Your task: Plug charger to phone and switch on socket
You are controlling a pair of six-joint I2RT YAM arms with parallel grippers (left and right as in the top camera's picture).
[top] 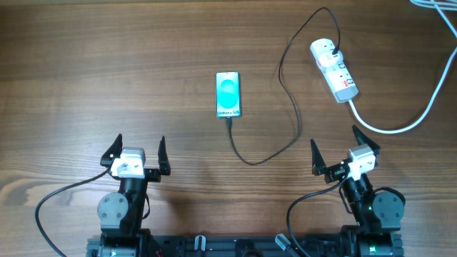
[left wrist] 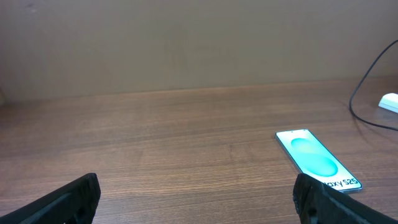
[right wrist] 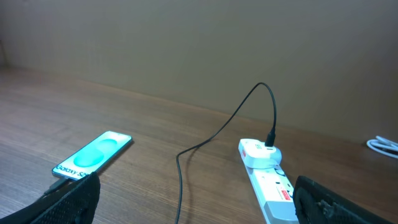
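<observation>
The phone (top: 228,94) lies flat mid-table, cyan screen glowing, white band at its near end. It also shows in the left wrist view (left wrist: 316,159) and the right wrist view (right wrist: 92,154). The thin black charger cable (top: 289,93) runs from the phone's near end in a loop to a white adapter on the socket (top: 333,70), a white power strip at the back right, also in the right wrist view (right wrist: 268,184). The plug tip sits at the phone's port. My left gripper (top: 137,151) and right gripper (top: 344,148) are open and empty near the front edge.
The thick white cord (top: 421,107) curves from the strip's near end off the right edge. More white cord (top: 435,8) lies at the back right corner. A plain wall stands behind the wooden table (top: 107,71).
</observation>
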